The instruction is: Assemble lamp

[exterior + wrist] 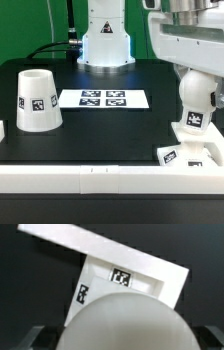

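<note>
The white round bulb [194, 103] stands on its neck, slightly tilted, on the flat square base [178, 153] at the exterior view's right, near the front. My gripper [195, 84] comes down from above and is shut on the bulb's round top. In the wrist view the bulb [125, 322] fills the space between my dark fingers [40, 336], and the tagged base [130, 280] lies beyond it. The large tapered shade [37, 98] stands mouth down at the exterior view's left, far from the gripper.
The marker board [102, 98] lies flat at the table's middle. The robot's white pedestal [105, 40] stands at the back. A low white wall [90, 179] runs along the front edge and shows in the wrist view [90, 247] beyond the base.
</note>
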`<state>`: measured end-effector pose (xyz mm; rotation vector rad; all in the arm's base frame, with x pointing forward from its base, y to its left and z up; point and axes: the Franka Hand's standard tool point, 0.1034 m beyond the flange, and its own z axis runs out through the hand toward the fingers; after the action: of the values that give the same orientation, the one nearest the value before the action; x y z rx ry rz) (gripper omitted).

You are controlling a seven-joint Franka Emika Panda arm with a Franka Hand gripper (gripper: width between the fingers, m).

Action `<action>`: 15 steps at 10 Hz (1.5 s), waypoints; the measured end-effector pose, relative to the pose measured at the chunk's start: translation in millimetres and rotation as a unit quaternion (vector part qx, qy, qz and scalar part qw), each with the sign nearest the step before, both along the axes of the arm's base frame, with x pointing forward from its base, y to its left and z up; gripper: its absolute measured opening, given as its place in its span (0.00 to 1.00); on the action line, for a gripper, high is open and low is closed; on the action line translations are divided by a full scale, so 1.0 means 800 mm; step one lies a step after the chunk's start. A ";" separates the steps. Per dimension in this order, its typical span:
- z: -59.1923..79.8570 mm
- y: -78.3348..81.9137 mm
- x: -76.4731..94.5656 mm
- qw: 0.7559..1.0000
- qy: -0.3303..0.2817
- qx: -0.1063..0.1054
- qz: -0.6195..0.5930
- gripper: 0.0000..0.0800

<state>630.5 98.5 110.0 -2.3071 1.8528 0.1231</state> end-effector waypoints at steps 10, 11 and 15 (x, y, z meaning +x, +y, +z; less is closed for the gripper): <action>-0.001 0.006 -0.009 0.998 0.012 0.021 0.052 0.87; 0.000 0.005 -0.009 0.996 0.008 0.021 0.089 0.87; -0.001 0.006 -0.009 0.977 -0.019 0.018 0.211 0.87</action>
<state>623.0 102.9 109.1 -2.6195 1.3040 0.1644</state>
